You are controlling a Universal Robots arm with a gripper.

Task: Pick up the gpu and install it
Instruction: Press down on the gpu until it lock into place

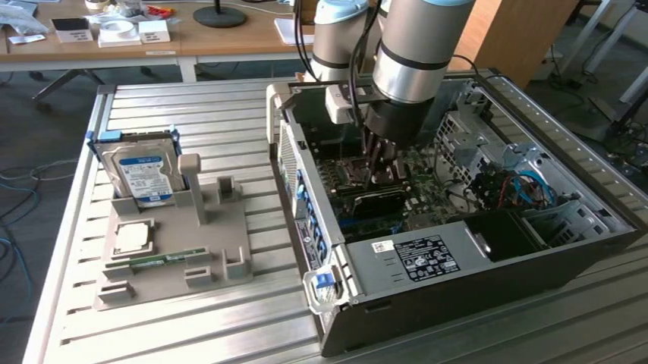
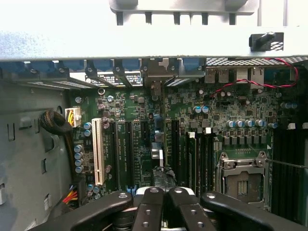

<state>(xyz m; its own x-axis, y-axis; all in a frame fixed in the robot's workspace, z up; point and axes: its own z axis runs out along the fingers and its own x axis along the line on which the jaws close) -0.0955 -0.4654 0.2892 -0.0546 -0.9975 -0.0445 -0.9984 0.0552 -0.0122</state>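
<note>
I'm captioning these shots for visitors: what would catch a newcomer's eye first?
The arm plunging into the open PC case, its gripper shut low over the green motherboard. Next, on the exterior view's left, the grey holder with the blue-labelled hard drive standing upright in it.

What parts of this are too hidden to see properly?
- Exterior view: the jaws' tips, hidden low inside the open black computer case behind the robot's grey arm.
- Wrist view: whatever sits under the shut black gripper; its own fingers cover it.
- Exterior view: the label on the silver hard drive with a blue sticker is too small to read.
- Wrist view: the green motherboard runs off the picture's edge.
</note>
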